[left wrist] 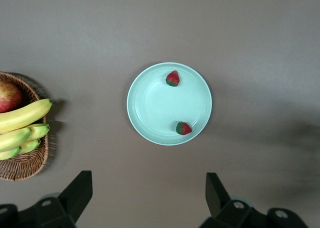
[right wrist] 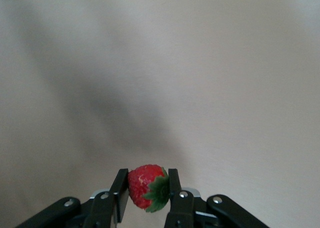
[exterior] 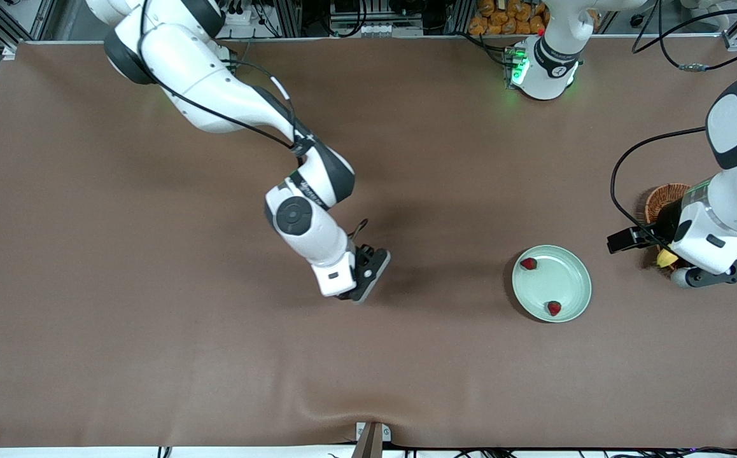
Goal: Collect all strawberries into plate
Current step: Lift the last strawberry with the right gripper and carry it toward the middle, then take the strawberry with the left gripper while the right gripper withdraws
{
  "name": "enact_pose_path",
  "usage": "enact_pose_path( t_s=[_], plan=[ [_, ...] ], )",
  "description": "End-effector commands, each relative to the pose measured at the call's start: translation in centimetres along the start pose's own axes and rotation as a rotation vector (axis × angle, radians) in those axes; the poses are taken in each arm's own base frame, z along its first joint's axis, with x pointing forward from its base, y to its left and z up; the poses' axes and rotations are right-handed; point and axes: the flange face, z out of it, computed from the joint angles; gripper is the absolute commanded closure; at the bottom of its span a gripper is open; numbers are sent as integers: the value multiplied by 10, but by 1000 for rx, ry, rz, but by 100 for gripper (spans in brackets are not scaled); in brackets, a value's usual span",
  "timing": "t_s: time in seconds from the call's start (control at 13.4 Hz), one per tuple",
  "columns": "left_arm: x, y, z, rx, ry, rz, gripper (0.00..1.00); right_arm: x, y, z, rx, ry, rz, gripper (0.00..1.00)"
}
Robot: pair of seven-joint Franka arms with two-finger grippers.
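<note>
The mint-green plate (exterior: 566, 280) lies on the brown table toward the left arm's end. Two strawberries (exterior: 529, 263) (exterior: 554, 308) rest in it near its rim. The left wrist view also shows the plate (left wrist: 155, 106) with both berries (left wrist: 172, 78) (left wrist: 183, 128). My right gripper (exterior: 368, 280) is up over the bare middle of the table. In the right wrist view it (right wrist: 146, 188) is shut on the third strawberry (right wrist: 145, 185), green cap showing. My left gripper (left wrist: 147, 193) is open and empty, held high beside the basket, off the plate's side.
A brown wicker basket (exterior: 661, 197) stands near the left arm's end, partly under the left arm. The left wrist view shows the basket (left wrist: 20, 163) holding bananas (left wrist: 22, 115) and an apple (left wrist: 9, 96). Bare tablecloth (exterior: 445, 280) lies between the right gripper and the plate.
</note>
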Motion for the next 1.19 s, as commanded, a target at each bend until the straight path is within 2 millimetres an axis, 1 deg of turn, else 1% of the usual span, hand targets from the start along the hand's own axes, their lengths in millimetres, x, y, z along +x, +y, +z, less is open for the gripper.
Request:
enact_pose_path(
  t_s=[0.0, 0.07, 0.15, 0.22, 0.3, 0.37, 0.45, 0.52, 0.59, 0.67, 0.74, 0.82, 0.89, 0.97, 1.04, 1.12],
  plan=[
    [-16, 2, 4, -9, -33, -4, 0, -1, -13, 28, -11, 18, 0, 100],
    [-19, 5, 11, -4, -48, 2, 0, -4, -19, 38, -5, 12, -4, 100],
    [-21, 16, 21, -3, -56, 21, 0, -3, -30, 44, 3, 6, -14, 100],
    [-17, 25, 33, -4, -49, 32, 0, -1, -39, 46, 7, 3, -14, 89],
    [-12, 42, 53, -7, -46, 55, 0, -1, -38, 46, 2, 1, 20, 16],
    [-9, 56, 65, -10, -36, 73, 0, -1, -43, 48, 2, -4, 26, 0],
    [-10, 76, 76, -13, -25, 98, 0, 3, -49, 44, 3, 1, 27, 0],
    [-13, 100, 87, -13, -17, 118, 0, 8, -44, 32, -13, 11, 40, 0],
    [-15, 121, 101, -16, -6, 116, 0, 13, -39, 17, -24, 20, 45, 0],
    [-16, 142, 118, -19, 6, 99, 0, 16, -29, 3, -38, 27, 52, 0],
    [-19, 166, 136, -29, 25, 75, 0, 16, -14, -12, -57, 26, 64, 0],
    [-19, 181, 150, -42, 46, 35, 0, 16, 2, -36, -72, 14, 79, 0],
    [-23, 200, 166, -59, 52, -20, 0, 14, 16, -56, -75, -6, 97, 0],
    [-34, 224, 181, -73, 41, -80, 0, 11, 34, -78, -83, -11, 120, 0],
    [-42, 250, 191, -95, 51, -154, 0, 9, 49, -103, -99, -16, 136, 0],
    [-50, 277, 207, -109, 64, -234, 0, 1, 64, -125, -124, -41, 154, 0]
  ],
)
